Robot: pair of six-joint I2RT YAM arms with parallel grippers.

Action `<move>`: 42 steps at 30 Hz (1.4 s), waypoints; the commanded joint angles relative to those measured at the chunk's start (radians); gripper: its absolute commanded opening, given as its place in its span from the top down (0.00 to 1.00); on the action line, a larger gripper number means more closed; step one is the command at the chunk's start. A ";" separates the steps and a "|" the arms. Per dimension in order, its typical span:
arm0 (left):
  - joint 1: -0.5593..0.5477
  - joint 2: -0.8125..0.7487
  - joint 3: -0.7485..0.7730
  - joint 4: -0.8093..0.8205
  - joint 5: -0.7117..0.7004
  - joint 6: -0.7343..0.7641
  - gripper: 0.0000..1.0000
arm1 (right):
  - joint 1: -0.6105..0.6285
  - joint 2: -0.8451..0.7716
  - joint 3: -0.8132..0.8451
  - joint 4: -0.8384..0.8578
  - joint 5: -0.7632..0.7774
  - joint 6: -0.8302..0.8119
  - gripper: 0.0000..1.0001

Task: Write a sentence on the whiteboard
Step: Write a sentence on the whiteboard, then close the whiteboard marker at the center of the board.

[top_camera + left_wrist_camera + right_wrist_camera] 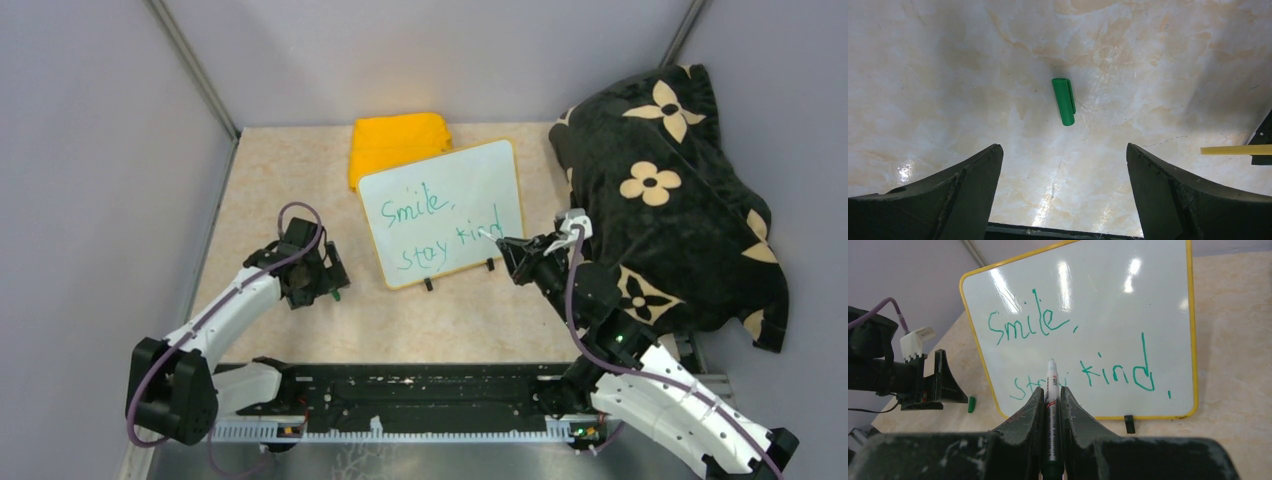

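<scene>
Green words "Smile, stay kind" already fill the whiteboard standing mid-tabletop, so writing looks finished; right jaws pinch the marker in front of it, left jaws gape above the cap.

place: robot lab test cell
walls: plain grey panels left, behind and right of the whiteboard; metal struts in the corners behind it
table: marble-look top under the whiteboard
rig: white left arm and right arm, purple cables, bolted to a black rail on the near side of the whiteboard
props: folded yellow cloth behind the whiteboard, dark flowered blanket to its right
</scene>
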 commanded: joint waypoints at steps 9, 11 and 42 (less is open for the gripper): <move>-0.019 0.082 0.033 -0.020 -0.026 -0.040 0.13 | 0.008 0.020 0.021 0.042 0.015 0.007 1.00; -0.019 0.091 0.038 -0.028 -0.062 -0.054 0.17 | 0.008 -0.003 0.012 0.035 0.026 0.009 1.00; -0.019 0.434 0.124 0.078 -0.109 -0.165 0.53 | 0.008 -0.007 0.017 0.006 0.093 0.004 1.00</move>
